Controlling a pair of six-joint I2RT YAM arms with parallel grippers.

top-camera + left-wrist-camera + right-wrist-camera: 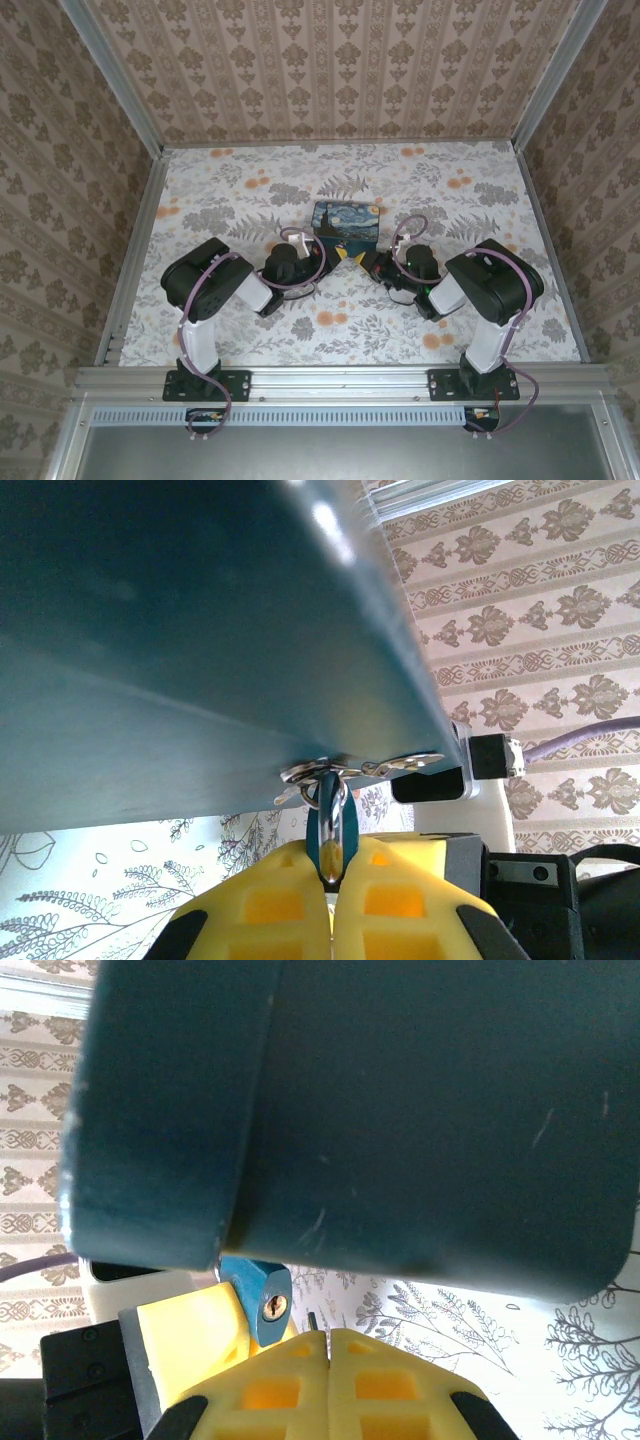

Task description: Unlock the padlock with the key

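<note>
Floral cloth covers the table [300, 330], and patterned wallpaper covers the walls [340, 70] on three sides. The painted box [345, 222] sits mid-table, a little toward the far side. Both of your arms reach in to its near face, and their tips meet just below it.

Left wrist view: the box's dark teal side [200, 630] looms overhead. A silver hasp [360, 768] hangs at its lower edge. The padlock [322, 835] hangs from that hasp, with its silver shackle threaded through. Your left gripper [334, 870] is shut just below it, yellow tips resting against the blue body. Part of the right arm's black and white housing shows off to the right.

Right wrist view: you see the padlock [258, 1295] again, just under the box's rounded corner [400, 1110]. Its brass keyhole faces the camera. A yellow finger [195, 1335] of the left gripper lies against its left side. Your right gripper [328, 1345] has its pads pressed together. A thin dark sliver of the key [313, 1320] pokes up from the seam. The key tip stands just beside the keyhole, to its right and apart from it. It is not inserted.
</note>
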